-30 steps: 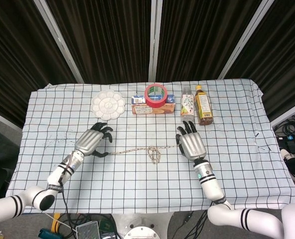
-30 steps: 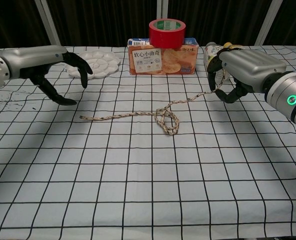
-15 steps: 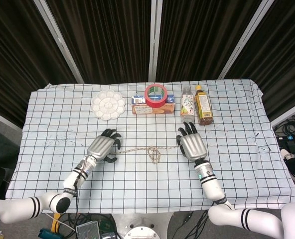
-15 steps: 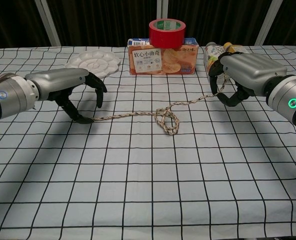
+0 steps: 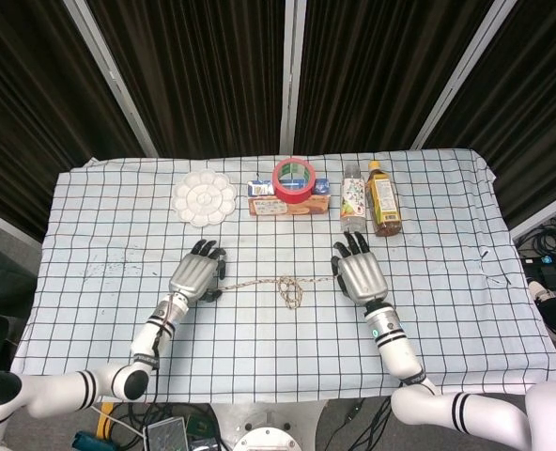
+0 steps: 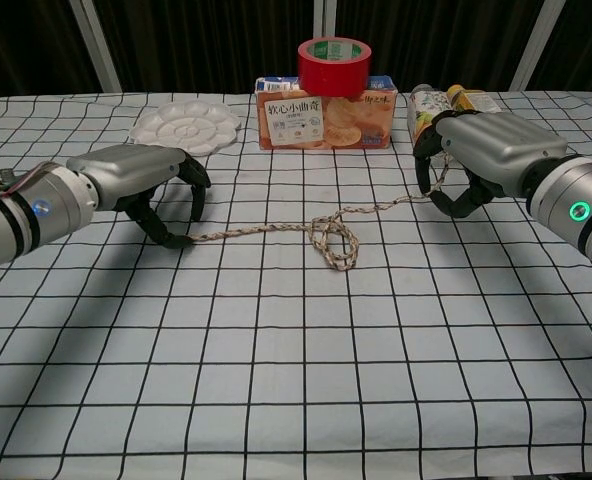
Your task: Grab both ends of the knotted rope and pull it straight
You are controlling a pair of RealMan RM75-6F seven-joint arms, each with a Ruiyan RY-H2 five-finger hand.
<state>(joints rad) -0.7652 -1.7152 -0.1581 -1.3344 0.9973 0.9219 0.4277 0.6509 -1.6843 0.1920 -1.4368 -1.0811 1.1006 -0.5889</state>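
Observation:
A tan braided rope (image 6: 266,230) lies across the checked tablecloth, with a loose knot (image 6: 334,240) near its middle, also seen as the knot (image 5: 290,289) in the head view. My left hand (image 6: 136,178) is down at the rope's left end (image 6: 188,239). Its thumb tip touches that end and its curled fingers (image 6: 198,195) stay a little above it. My right hand (image 6: 486,155) pinches the rope's right end, which rises off the cloth to the fingers (image 6: 426,185). In the head view the left hand (image 5: 196,274) and right hand (image 5: 357,272) flank the knot.
Along the far side stand a white paint palette (image 6: 184,125), a cracker box (image 6: 326,112) with a red tape roll (image 6: 331,53) on top, and two bottles (image 5: 383,199) just behind my right hand.
My left hand moved right and down onto the rope's left end, then curled its fingers closer over it. My right hand stayed nearly still, holding the raised right end.

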